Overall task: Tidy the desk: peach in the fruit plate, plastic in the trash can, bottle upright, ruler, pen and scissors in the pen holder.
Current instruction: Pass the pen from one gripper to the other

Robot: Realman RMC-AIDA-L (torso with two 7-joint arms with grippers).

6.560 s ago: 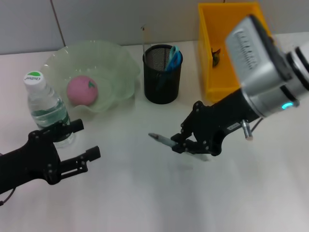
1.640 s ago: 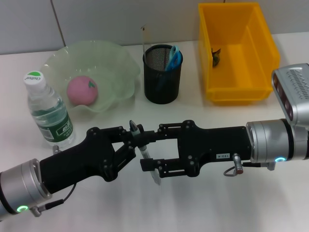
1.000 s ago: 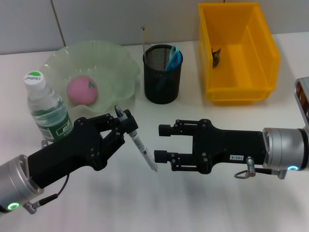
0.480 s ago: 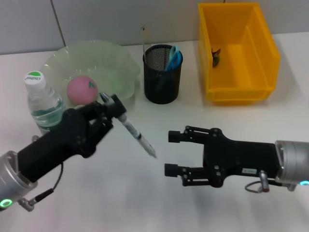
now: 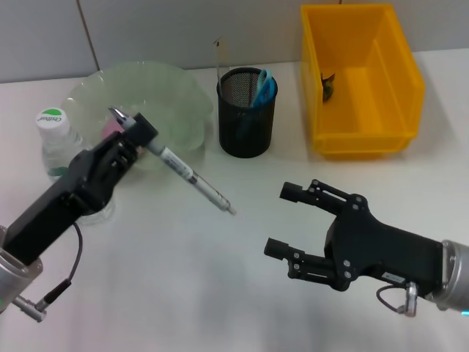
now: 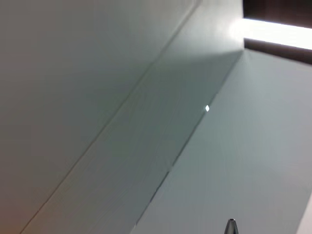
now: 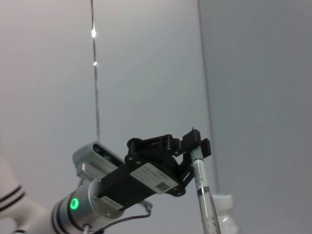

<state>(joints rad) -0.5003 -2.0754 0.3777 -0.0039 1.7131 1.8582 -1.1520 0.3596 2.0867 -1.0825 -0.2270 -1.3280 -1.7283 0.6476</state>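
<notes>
The left tool is clenched on the pen near its upper end; the pen hangs in the air, slanted, clicker end pointing down toward the middle of the surface. The right tool is released, fingers spread, well above the surface and well apart from the pen.

Step in hand, as judged: carry the pen to the pen holder and drop it in.
- Bring the pen nearer to vertical, clicker end down, before lowering.
- Centre the clicker end over the open part of the holder mouth; the scissors occupy the side nearest the trash can.
- Release only once the clicker end is below the rim.

Clearances: the fruit plate with the peach lies just beside the left arm, and the bottle stands upright close to it. The ruler stands at the holder's far rim. Open room lies between the pen's clicker end and the holder.
</notes>
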